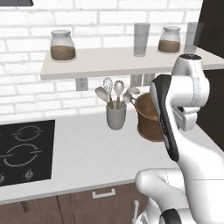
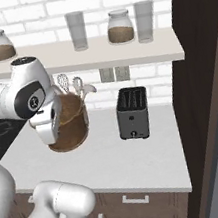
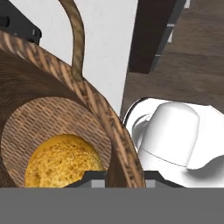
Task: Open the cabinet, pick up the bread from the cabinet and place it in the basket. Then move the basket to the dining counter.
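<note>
Two rear base views sharing the basket (image 1: 148, 118) (opposite sides), hand view peering closely inside

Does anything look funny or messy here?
Nothing is spilled or broken. One odd thing: the basket looks tipped and raised off the counter by the robot's hand. The bread sits safely inside it.

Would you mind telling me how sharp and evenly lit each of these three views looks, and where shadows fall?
Left base view: soft, slightly blurred render; faint shadow under the shelf. Right base view: similar softness, the dark cabinet side nearly featureless. Hand view: the basket weave and bread crisp, the basket's inner wall shaded, no glare.
</note>
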Available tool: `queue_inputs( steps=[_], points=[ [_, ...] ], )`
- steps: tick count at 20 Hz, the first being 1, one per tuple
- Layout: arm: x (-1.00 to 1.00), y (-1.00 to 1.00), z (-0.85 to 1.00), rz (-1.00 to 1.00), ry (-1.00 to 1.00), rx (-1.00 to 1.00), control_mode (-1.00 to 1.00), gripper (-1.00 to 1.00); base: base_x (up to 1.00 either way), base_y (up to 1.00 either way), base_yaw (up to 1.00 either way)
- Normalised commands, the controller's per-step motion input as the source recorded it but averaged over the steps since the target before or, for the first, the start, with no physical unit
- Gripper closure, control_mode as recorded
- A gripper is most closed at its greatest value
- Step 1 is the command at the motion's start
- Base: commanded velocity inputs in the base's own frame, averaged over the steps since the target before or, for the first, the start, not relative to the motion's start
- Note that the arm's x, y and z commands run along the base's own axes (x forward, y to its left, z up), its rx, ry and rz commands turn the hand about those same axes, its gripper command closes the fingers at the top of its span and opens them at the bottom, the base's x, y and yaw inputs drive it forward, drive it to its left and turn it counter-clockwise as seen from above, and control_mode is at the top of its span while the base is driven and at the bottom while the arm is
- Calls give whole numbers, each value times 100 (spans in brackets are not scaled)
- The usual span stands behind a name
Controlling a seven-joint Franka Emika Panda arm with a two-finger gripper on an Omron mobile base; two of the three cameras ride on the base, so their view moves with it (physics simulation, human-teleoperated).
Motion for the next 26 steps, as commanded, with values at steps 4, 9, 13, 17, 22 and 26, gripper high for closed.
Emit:
queue_inputs(
  steps=[4, 9, 13, 17, 22, 26],
  points=[
    [-18, 6, -8, 0, -2, 8, -100, 100, 0, 0, 0],
    [0, 0, -1, 0, 0, 0, -100, 100, 0, 0, 0],
    [0, 0, 0, 0, 0, 0, -100, 100, 0, 0, 0],
    [-9, 0, 0, 0, 0, 0, 100, 100, -12, 0, 0],
    [0, 0, 0, 0, 0, 0, 100, 100, -70, 19, 2],
    [0, 0, 0, 0, 0, 0, 100, 100, -44, 71, 46]
  ],
)
